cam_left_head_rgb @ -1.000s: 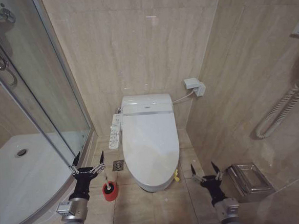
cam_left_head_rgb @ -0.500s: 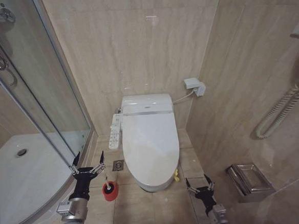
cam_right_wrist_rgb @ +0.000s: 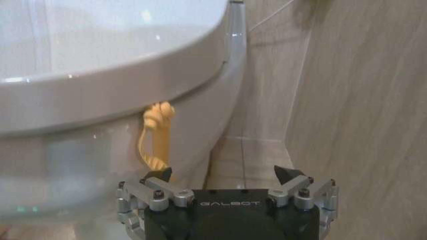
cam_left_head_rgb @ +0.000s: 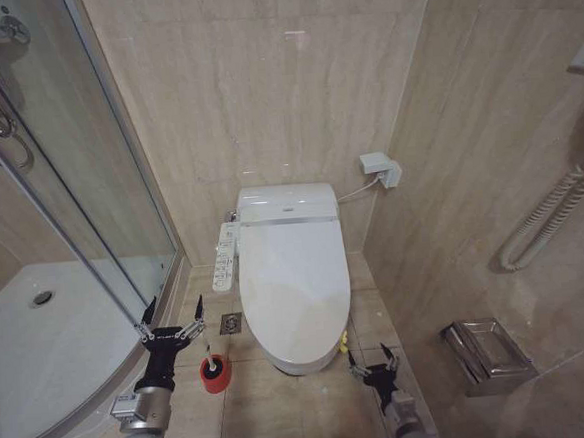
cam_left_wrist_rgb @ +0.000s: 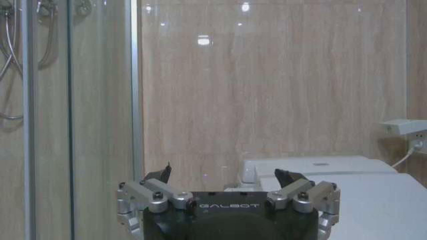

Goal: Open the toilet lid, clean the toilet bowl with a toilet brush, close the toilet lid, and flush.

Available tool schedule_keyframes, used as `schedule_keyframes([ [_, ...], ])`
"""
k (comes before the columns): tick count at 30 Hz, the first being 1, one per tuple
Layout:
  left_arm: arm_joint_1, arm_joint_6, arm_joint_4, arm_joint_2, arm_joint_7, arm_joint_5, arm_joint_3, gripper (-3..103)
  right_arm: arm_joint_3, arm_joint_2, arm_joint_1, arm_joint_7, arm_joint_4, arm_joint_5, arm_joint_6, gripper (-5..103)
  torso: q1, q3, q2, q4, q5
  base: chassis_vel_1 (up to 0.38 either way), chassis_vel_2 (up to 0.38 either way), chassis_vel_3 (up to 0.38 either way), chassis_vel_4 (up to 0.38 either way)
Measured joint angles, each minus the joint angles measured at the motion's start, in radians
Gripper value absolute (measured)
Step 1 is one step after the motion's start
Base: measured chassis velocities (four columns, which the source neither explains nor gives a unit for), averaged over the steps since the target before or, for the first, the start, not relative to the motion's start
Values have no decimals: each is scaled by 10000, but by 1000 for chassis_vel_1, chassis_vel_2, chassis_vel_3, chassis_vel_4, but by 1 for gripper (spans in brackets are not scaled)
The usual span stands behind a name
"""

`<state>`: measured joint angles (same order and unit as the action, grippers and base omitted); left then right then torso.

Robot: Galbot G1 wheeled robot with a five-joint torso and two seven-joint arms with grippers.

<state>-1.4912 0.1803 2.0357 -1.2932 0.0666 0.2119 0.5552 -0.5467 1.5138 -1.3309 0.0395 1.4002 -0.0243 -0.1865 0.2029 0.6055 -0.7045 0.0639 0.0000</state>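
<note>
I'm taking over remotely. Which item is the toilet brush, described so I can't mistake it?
Start at the closed toilet lid against the back wall. On the floor tiles at its front-left corner, toward the shower glass, stands a round red holder cup with the toilet brush in it, just to the right of the open left gripper. It is the only red object there, unlike the white control panel.

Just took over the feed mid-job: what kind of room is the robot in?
A small tiled bathroom, by the look of it: a bidet toilet with its toilet lid shut, a glass shower enclosure on the robot's left, and a toilet brush in its red holder on the floor.
</note>
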Motion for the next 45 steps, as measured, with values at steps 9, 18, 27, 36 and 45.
schedule_keyframes([
  [9,0,0,0,0,0,0,0,100,78,-179,-25,-84,-26,65,-110,100,0,0,0,1,0,0,0,0,0],
  [18,0,0,0,0,0,0,0,100,42,-635,-725,-134,866,352,-74,100,0,0,0,3,0,0,0,0,0],
  [27,0,0,0,0,0,0,0,100,277,-553,-1054,-134,1357,354,-82,100,0,-1,0,1,0,0,0,0,0],
  [36,0,0,0,0,0,0,0,100,551,-327,-975,-147,1235,138,-99,100,0,-1,0,1,0,0,0,0,0],
  [45,0,0,0,0,0,0,0,100,539,-126,-514,-179,654,91,-120,100,0,0,0,1,0,0,0,0,0],
])
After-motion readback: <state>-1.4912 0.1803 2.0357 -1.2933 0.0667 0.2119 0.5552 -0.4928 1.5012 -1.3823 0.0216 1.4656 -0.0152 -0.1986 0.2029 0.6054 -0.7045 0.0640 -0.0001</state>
